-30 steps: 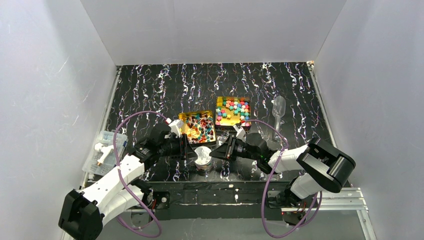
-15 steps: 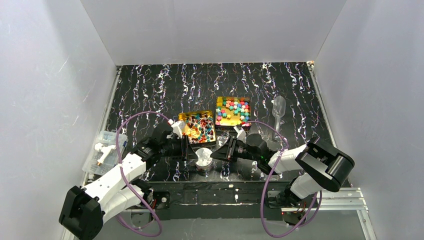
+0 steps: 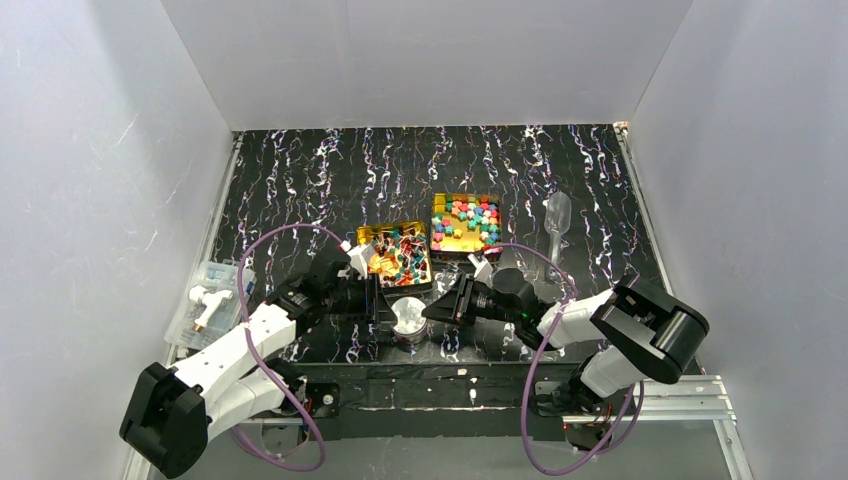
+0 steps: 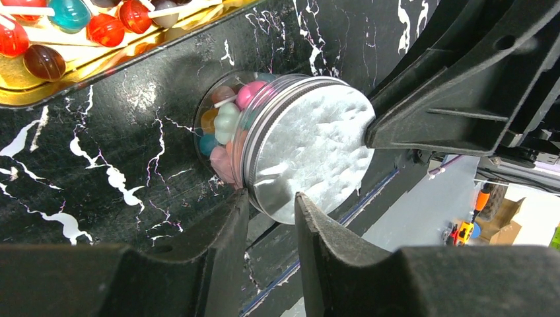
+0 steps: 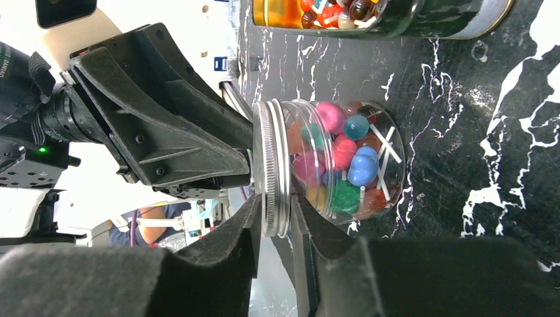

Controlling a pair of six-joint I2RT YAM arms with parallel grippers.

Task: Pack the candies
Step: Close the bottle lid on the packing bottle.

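At 9 o'clock of the jar, a clear plastic box sits by the left edge of the desk, well apart. The left gripper reaches in from 9 o'clock, its jaws only narrowly apart with the rim of the lid between them; whether they pinch it I cannot tell. The jar stands upright, full of candies, with the lid on top and seemingly level. More candies lie in two gold tins, the first tin at 12 o'clock just beyond the jar, the second tin at 1 o'clock. The right gripper comes from 3 o'clock, its jaws drawn to a slim gap that hugs the lid's rim, one finger above, one under.

The step looks like seating the lid. Done well, one arm steadies the jar's body while the other keeps the lid flat and turns with the thread; a tilt would likely jam it. The desk's near edge lies just at 6 o'clock of the jar, so nothing should push that way. Open room lies at 12 o'clock beyond the tins; a scoop rests at 2 o'clock
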